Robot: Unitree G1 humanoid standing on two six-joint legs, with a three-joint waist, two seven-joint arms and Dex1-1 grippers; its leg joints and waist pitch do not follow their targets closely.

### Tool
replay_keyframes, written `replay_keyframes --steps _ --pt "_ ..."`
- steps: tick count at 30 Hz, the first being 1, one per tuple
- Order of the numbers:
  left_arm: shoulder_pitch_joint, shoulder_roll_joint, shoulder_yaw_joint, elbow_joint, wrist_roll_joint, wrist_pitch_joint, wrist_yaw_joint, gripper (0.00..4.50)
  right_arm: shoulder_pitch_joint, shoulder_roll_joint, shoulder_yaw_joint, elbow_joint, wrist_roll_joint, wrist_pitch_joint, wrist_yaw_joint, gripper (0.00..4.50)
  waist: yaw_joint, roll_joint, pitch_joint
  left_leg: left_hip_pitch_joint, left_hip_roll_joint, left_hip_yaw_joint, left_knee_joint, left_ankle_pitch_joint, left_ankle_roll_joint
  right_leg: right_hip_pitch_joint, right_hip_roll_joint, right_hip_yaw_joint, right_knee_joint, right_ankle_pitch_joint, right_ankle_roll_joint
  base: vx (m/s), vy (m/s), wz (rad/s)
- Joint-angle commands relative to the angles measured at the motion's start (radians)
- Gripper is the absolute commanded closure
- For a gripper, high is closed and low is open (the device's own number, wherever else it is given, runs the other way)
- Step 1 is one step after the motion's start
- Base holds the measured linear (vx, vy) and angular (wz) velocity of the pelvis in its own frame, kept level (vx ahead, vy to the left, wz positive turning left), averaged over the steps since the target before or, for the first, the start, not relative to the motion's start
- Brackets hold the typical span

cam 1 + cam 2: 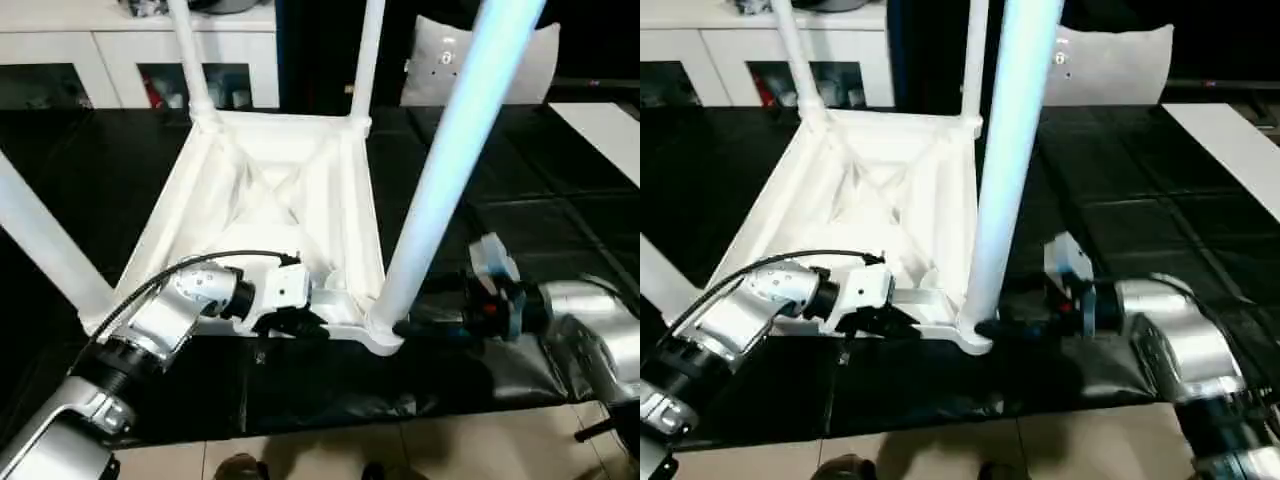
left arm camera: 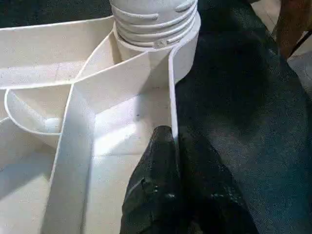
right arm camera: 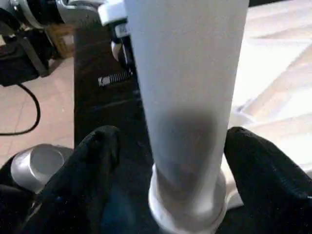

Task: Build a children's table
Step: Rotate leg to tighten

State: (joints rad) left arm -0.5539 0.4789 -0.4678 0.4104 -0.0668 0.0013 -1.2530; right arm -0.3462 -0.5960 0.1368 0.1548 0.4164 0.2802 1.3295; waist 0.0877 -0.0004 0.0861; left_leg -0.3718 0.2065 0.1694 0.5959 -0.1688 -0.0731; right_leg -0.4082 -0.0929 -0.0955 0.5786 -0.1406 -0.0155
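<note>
The children's table [image 1: 270, 190] lies upside down on the black-covered work surface, ribbed underside up, with its white tube legs standing in the corner sockets. My left gripper [image 1: 300, 322] is at the near edge, shut on the thin rim wall [image 2: 171, 112] of the top beside the near-right socket [image 2: 156, 44]. My right gripper [image 1: 405, 325] reaches in from the right at the foot of the near-right leg [image 1: 440, 170]. In the right wrist view its fingers [image 3: 97, 161] stand open on either side of that leg [image 3: 187, 97], with a gap on one side.
White cabinets [image 1: 60, 60] line the back left. A white panel [image 1: 440, 60] leans at the back right, and a white sheet [image 1: 610, 130] lies on the right. The work surface ends close in front, with tiled floor [image 1: 400, 450] below.
</note>
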Motion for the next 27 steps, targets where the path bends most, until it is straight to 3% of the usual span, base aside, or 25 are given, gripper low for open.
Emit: replay_keyframes --steps 1,7,14,18,20,21,23,24,26,27 --pt "-0.015 -0.011 0.023 -0.017 -0.035 -0.036 -0.016 4.5 -0.024 0.004 0.015 0.026 -0.021 -0.008 0.013 1.11 -0.003 -0.007 -0.066 0.015 0.022 -0.004 -0.079 -0.316 0.037 0.044 -0.054 0.041 -0.078 -0.47 -0.146 0.0 0.0 0.0" --pt "-0.018 -0.014 0.042 0.019 -0.039 -0.058 -0.025 4.5 -0.067 -0.002 0.045 0.069 -0.042 -0.005 0.053 1.61 -0.001 -0.009 -0.068 0.015 0.024 0.0 -0.079 -0.291 0.043 0.045 -0.051 0.043 -0.069 -0.41 -0.17 0.0 0.0 0.0" --pt "-0.017 -0.023 0.066 0.033 -0.049 -0.05 -0.027 4.5 -0.093 -0.003 0.067 0.105 -0.054 -0.011 0.082 2.22 -0.003 -0.011 -0.063 0.019 0.024 -0.001 -0.081 -0.312 0.038 0.042 -0.054 0.043 -0.08 -0.496 -0.142 0.0 0.0 0.0" --pt "-0.022 -0.061 0.1 0.031 -0.038 0.036 0.085 4.5 -0.061 0.009 0.061 0.068 -0.036 0.029 0.068 2.5 -0.004 -0.007 -0.058 0.018 0.024 -0.001 -0.083 -0.324 0.037 0.041 -0.052 0.043 -0.08 -0.491 -0.145 0.0 0.0 0.0" --pt "-0.025 -0.087 0.12 0.026 -0.04 0.084 0.143 4.5 -0.038 0.03 0.052 0.04 -0.03 0.05 0.016 2.53 -0.004 -0.008 -0.056 0.023 0.023 -0.001 -0.084 -0.332 0.035 0.037 -0.052 0.045 -0.084 -0.507 -0.142 0.0 0.0 0.0" --pt "-0.028 -0.106 0.131 0.02 -0.042 0.107 0.177 4.5 -0.028 0.053 0.047 0.03 -0.043 0.059 -0.047 2.53 -0.007 -0.01 -0.054 0.016 0.02 -0.003 -0.085 -0.334 0.035 0.042 -0.053 0.041 -0.084 -0.53 -0.132 0.0 0.0 0.0" --pt "-0.033 -0.134 0.143 0.011 -0.04 0.139 0.226 4.5 -0.016 0.1 0.038 0.02 -0.081 0.07 -0.176 2.58 -0.011 -0.011 -0.053 0.015 0.016 -0.006 -0.086 -0.337 0.028 0.041 -0.052 0.038 -0.089 -0.572 -0.105 0.0 0.0 0.0" --pt "-0.036 -0.148 0.144 0.007 -0.034 0.153 0.249 4.5 -0.014 0.133 0.031 0.019 -0.103 0.079 -0.255 2.59 -0.02 -0.012 -0.053 0.012 0.014 -0.008 -0.086 -0.337 0.021 0.042 -0.053 0.035 -0.091 -0.594 -0.091 0.0 0.0 0.0" --pt "-0.046 -0.187 0.145 0.0 -0.015 0.192 0.318 4.5 -0.02 0.229 -0.01 0.015 -0.115 0.126 -0.442 2.59 -0.035 -0.008 -0.049 0.017 0.008 -0.009 -0.083 -0.365 0.01 0.034 -0.052 0.028 -0.103 -0.651 -0.069 0.0 0.0 0.0" --pt "-0.051 -0.208 0.147 -0.003 -0.007 0.215 0.345 4.5 -0.025 0.275 -0.032 0.016 -0.12 0.153 -0.529 2.6 -0.047 -0.01 -0.05 0.012 0.004 -0.011 -0.082 -0.362 0.006 0.035 -0.051 0.025 -0.106 -0.675 -0.053 0.0 0.0 0.0"
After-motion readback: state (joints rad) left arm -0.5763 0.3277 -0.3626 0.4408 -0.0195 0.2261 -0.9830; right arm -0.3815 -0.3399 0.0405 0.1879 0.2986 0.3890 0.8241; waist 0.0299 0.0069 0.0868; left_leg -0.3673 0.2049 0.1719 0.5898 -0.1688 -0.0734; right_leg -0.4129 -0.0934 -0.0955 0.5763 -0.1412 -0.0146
